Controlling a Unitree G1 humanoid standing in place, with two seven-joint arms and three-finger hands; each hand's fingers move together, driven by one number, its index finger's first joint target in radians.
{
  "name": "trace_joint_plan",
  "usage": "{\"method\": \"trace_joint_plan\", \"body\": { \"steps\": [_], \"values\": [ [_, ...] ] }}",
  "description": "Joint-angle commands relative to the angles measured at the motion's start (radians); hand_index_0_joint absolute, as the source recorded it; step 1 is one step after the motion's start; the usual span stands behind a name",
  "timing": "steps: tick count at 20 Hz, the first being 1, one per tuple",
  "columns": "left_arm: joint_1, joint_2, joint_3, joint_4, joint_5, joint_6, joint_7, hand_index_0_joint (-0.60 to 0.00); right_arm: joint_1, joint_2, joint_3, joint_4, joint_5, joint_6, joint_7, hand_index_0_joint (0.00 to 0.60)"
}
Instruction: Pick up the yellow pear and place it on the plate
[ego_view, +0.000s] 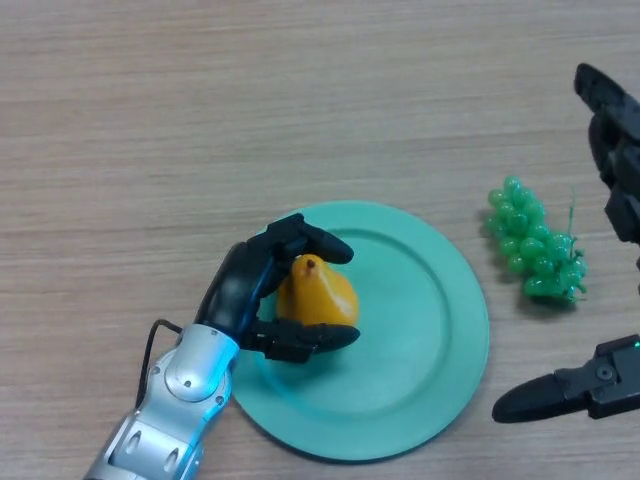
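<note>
The yellow pear (318, 295) is over the left part of the teal plate (420, 330), stem end up. My left hand (245, 285) comes in from the lower left and is shut on the pear, fingers curled over its top and thumb under its lower side. I cannot tell whether the pear rests on the plate or is held just above it. My right hand (615, 130) shows at the right edge with its fingers straight, holding nothing, apart from the plate.
A bunch of green grapes (535, 245) lies on the wooden table (200, 120) just right of the plate, between the parts of my right hand.
</note>
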Motion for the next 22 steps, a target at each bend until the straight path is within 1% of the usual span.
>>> {"method": "trace_joint_plan", "body": {
  "steps": [1, 3, 4, 5, 6, 8, 11, 13, 14, 15, 17, 18, 19, 20, 21, 22],
  "values": [
    [-0.028, 0.011, 0.028, -0.042, 0.004, -0.11, 0.05, -0.6, -0.029, -0.029, -0.037, -0.054, 0.011, -0.175, -0.038, 0.0],
    [-0.024, 0.011, 0.024, -0.053, 0.009, -0.083, 0.044, -0.4, -0.031, -0.029, -0.036, -0.054, 0.011, -0.173, -0.034, 0.0],
    [-0.015, 0.011, 0.025, -0.072, 0.033, -0.05, 0.027, -0.249, -0.032, -0.024, -0.036, -0.054, 0.009, -0.171, -0.019, 0.0],
    [-0.004, 0.011, 0.032, -0.097, 0.062, -0.018, 0.013, -0.15, -0.033, -0.009, -0.039, -0.054, 0.009, -0.161, 0.004, 0.0],
    [0.023, 0.011, 0.06, -0.176, 0.123, 0.059, -0.014, 0.0, -0.033, 0.025, -0.047, -0.054, 0.019, -0.134, 0.049, 0.0],
    [0.045, 0.011, 0.088, -0.266, 0.145, 0.106, -0.034, 0.0, -0.041, 0.039, -0.046, -0.046, 0.016, -0.133, 0.063, 0.0],
    [0.08, 0.011, 0.151, -0.487, 0.103, 0.259, -0.092, 0.0, -0.047, 0.036, -0.03, 0.002, -0.013, -0.167, 0.085, 0.0],
    [0.115, 0.011, 0.217, -0.658, 0.078, 0.353, -0.146, 0.0, -0.063, 0.035, -0.011, 0.025, -0.021, -0.151, 0.091, 0.0],
    [0.127, 0.013, 0.263, -0.733, 0.046, 0.37, -0.162, 0.0, -0.071, 0.034, 0.008, 0.045, -0.037, -0.163, 0.092, 0.0],
    [0.145, 0.029, 0.305, -0.816, -0.004, 0.406, -0.187, 0.0, -0.072, 0.034, 0.019, 0.057, -0.044, -0.177, 0.101, 0.0],
    [0.167, 0.061, 0.419, -0.968, -0.167, 0.487, -0.18, 0.0, -0.083, 0.036, 0.036, 0.069, -0.038, -0.167, 0.111, 0.0],
    [0.169, 0.084, 0.505, -1.052, -0.294, 0.554, -0.165, 0.0, -0.092, 0.034, 0.047, 0.071, -0.04, -0.156, 0.116, 0.0],
    [0.174, 0.098, 0.558, -1.079, -0.363, 0.536, -0.144, 0.0, -0.101, 0.035, 0.054, 0.074, -0.042, -0.152, 0.116, 0.0],
    [0.183, 0.125, 0.613, -1.102, -0.434, 0.502, -0.118, 0.0, -0.11, 0.035, 0.064, 0.084, -0.053, -0.163, 0.114, 0.0],
    [0.198, 0.144, 0.649, -1.116, -0.47, 0.482, -0.116, 0.0, -0.112, 0.036, 0.067, 0.086, -0.056, -0.167, 0.115, 0.0],
    [0.219, 0.153, 0.666, -1.113, -0.473, 0.411, -0.108, 0.0, -0.105, 0.036, 0.07, 0.084, -0.06, -0.171, 0.12, 0.0]
  ]
}}
